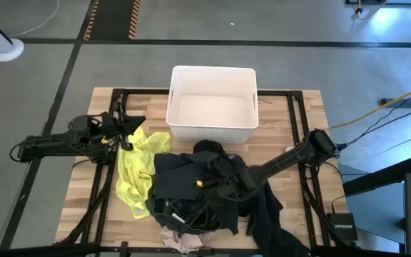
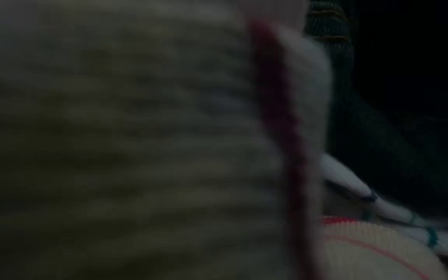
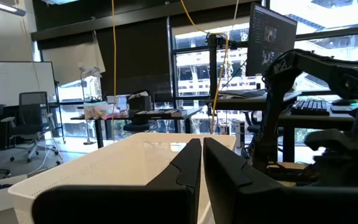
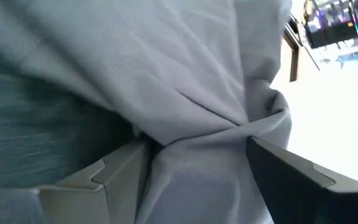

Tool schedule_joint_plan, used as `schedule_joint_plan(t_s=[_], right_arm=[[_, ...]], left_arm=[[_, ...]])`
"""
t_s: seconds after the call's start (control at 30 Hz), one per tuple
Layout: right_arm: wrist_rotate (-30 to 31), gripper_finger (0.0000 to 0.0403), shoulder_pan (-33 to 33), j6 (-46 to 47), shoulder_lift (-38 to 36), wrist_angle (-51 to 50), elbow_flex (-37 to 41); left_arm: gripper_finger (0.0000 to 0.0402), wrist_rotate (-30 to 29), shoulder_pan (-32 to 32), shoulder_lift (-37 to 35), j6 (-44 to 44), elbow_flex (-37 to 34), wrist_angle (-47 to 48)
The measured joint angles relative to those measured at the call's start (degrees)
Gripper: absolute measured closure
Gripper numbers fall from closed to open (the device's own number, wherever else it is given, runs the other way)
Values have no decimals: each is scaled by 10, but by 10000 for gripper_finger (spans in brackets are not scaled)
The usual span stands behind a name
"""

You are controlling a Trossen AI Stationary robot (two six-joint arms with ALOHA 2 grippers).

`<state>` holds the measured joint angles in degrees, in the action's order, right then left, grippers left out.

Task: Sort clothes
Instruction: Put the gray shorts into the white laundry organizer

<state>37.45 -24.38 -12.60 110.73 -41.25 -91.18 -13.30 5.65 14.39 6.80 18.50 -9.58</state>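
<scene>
- A wooden table (image 1: 302, 107) is seen from above, with a white bin (image 1: 212, 104) standing at the middle of its far side.
- The clothes (image 1: 205, 189) lie in a loose heap on the near half of the table, just in front of the bin.
- A bright yellow top (image 1: 135, 171) spreads out on the left of the heap, and dark tops and jeans (image 1: 184, 182) make up its middle and right.
- A small pale pink piece (image 1: 180, 241) shows at the near edge of the pile.
- The right gripper (image 1: 216, 187) reaches in from the right side of the table and sits down in the middle of the dark garments.
- In the right wrist view its fingers (image 4: 104, 180) stand spread wide, with a gathered fold of grey-looking cloth (image 4: 210, 143) bunched between them and touching both.
- Whether that cloth is truly gripped or only lies between the spread fingers cannot be told.
- The left gripper (image 1: 135, 121) waits at the left side of the table, near the bin's left corner and just above the yellow top.
- Its fingers (image 3: 188, 171) are pressed together, closed on nothing, pointing toward the bin.
- The low view is filled by blurred pale ribbed fabric (image 2: 115, 132) with a maroon seam, lying right against the camera.
</scene>
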Motion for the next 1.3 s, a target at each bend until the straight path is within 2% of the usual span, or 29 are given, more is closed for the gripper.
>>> schedule_joint_plan(t_s=[0.17,0.3,0.4,0.53,0.7,0.77,0.93,1.1,1.3], right_arm=[[-3,123,33,-1,14,27,0],[-60,124,55,10,24,45,-1],[-72,144,66,32,29,47,0],[-75,220,73,50,30,49,0],[-82,354,79,65,37,27,-1],[-81,384,80,68,37,16,-1],[-55,361,78,98,24,3,0],[-64,387,79,110,-13,3,0],[-38,375,79,124,-74,12,0]], left_arm=[[389,0,0,0,-2,0,0],[389,0,0,0,-2,0,0],[389,0,0,0,-2,0,0],[389,0,0,0,-2,0,1],[389,0,0,0,-1,0,0],[389,0,0,0,-1,0,0],[389,0,0,0,0,0,0],[389,0,0,0,0,0,0],[389,0,0,0,0,0,0]])
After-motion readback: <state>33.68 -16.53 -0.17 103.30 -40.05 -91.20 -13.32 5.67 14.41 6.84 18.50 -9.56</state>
